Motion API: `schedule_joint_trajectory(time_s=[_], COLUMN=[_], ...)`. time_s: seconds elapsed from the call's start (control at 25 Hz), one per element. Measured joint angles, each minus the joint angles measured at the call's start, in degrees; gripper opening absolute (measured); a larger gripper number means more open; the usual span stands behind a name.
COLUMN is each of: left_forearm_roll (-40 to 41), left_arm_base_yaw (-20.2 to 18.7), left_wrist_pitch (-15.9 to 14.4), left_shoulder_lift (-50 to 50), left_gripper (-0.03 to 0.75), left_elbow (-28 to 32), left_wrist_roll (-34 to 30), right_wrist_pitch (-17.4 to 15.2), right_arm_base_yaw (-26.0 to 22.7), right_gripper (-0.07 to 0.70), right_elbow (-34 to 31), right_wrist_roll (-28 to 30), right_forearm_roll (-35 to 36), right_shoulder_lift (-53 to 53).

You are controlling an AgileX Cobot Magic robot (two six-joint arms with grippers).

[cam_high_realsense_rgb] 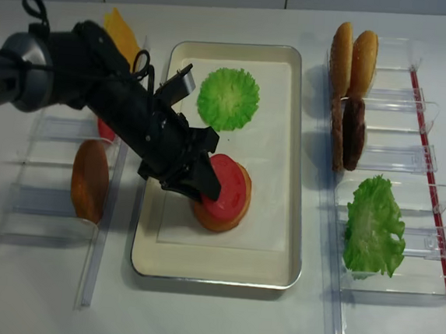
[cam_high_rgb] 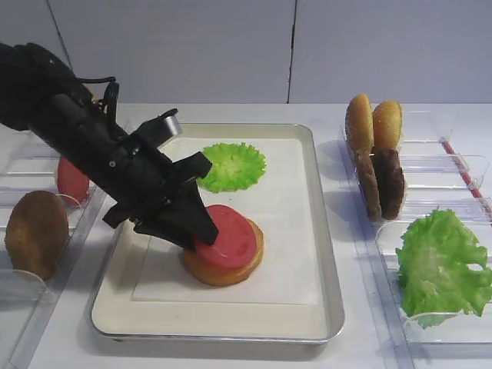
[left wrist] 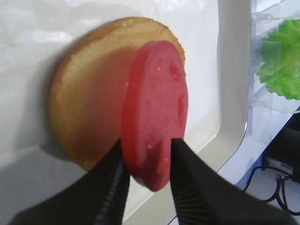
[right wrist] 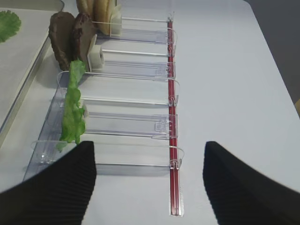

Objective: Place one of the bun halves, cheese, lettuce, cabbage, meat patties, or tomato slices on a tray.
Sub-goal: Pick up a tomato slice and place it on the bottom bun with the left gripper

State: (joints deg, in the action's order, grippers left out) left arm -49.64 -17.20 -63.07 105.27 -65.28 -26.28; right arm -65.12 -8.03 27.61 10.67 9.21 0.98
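- The left gripper [left wrist: 146, 171], black, has its fingers either side of a flat round red tomato slice [cam_high_rgb: 226, 236]; contact seems light.
- Slice lies on a golden-brown bun half [cam_high_rgb: 224, 269] in the silver metal tray [cam_high_rgb: 323, 254].
- The right gripper [right wrist: 150, 180]: jaws apart.

you had the tray [cam_high_rgb: 323, 231] in the middle of the bench [cam_high_rgb: 231, 354], with a bun half [cam_high_rgb: 231, 270] near its front and a tomato slice [cam_high_rgb: 228, 237] on top of it. behind them in the tray lay a cabbage leaf [cam_high_rgb: 233, 165]. to your right, racks [cam_high_rgb: 461, 165] held two bun halves [cam_high_rgb: 373, 123] at the back, the meat patties [cam_high_rgb: 382, 183] before them, and lettuce [cam_high_rgb: 442, 265] nearest. to your left stood another bun half [cam_high_rgb: 34, 233] and a tomato slice [cam_high_rgb: 71, 181] behind it.
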Motion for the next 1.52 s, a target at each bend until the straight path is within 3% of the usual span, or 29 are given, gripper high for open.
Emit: schedule_joint_trajectory(time_s=[0.24, 0.76, 0.92, 1.12, 1.32, 1.52], left_forearm_roll=[6.9, 10.8, 13.1, 22.6, 35.5, 43.9], left_arm_base_yaw=[0.0, 0.0, 0.0, 0.0, 0.0, 0.0], left_wrist_pitch=[-3.2, -4.6, -5.4, -5.7, -6.4, -6.9], left_shoulder_lift=[0.0, 0.0, 0.0, -1.2, -6.0, -14.4], left_gripper=[0.198, 0.198, 0.198, 0.198, 0.198, 0.198], left_elbow=[-3.8, -4.8, -8.1, -13.3, -13.6, -13.6], left_wrist_roll=[5.9, 9.0, 9.9, 17.6, 24.1, 26.3], right_wrist_pitch=[0.0, 0.0, 0.0, 0.0, 0.0, 0.0], right_arm_base_yaw=[0.0, 0.0, 0.0, 0.0, 0.0, 0.0], right_gripper=[0.495, 0.495, 0.495, 0.495, 0.495, 0.495], right_elbow=[0.0, 0.0, 0.0, 0.0, 0.0, 0.0], right_wrist_roll=[0.0, 0.0, 0.0, 0.0, 0.0, 0.0], right_forearm_roll=[0.1, 0.1, 0.1, 0.1, 0.1, 0.1], right_shoulder_lift=[0.0, 0.0, 0.0, 0.0, 0.0, 0.0])
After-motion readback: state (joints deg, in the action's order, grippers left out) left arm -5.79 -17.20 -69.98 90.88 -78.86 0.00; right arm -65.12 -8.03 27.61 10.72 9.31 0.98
